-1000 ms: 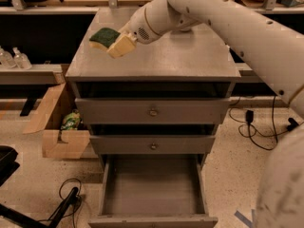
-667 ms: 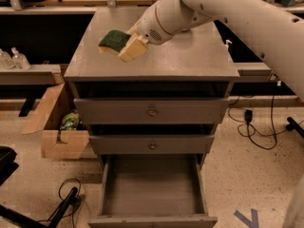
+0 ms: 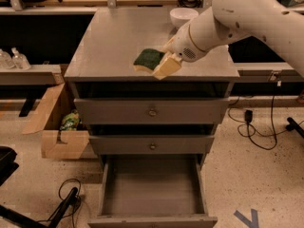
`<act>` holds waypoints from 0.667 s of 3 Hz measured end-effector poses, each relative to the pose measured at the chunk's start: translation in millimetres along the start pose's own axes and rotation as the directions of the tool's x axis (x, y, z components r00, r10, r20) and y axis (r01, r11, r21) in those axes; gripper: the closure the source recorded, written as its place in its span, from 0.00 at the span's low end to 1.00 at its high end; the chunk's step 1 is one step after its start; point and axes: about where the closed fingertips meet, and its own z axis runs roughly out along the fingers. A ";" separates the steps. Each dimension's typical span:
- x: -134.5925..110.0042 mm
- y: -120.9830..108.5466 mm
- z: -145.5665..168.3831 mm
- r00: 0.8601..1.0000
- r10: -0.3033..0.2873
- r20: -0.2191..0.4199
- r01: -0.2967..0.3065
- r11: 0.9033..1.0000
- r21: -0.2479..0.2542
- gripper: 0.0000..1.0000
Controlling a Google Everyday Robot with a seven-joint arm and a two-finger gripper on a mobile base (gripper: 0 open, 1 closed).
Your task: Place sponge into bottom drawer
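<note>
**Sponge gripped near the counter's front edge**

The gripper [image 3: 160,66] was clenched on the sponge [image 3: 147,58], green face up, over the counter [image 3: 107,39] close to the middle of its front edge. The bottom drawer [image 3: 152,190] stood pulled out below, its floor bare. A white bowl [image 3: 183,16] sat near the counter's back right corner.

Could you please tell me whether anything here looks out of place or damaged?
Nothing stands out. The tool holds the sponge at the front edge of the cabinet top, the bottom drawer is pulled open and bare, and the white bowl sits upright at the back.
</note>
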 end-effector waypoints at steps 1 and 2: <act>0.0 0.0 0.0 1.000 0.000 0.000 0.000 1.000 0.000 1.00; 6.6 1.1 9.4 0.999 0.031 0.012 -0.031 1.000 0.005 1.00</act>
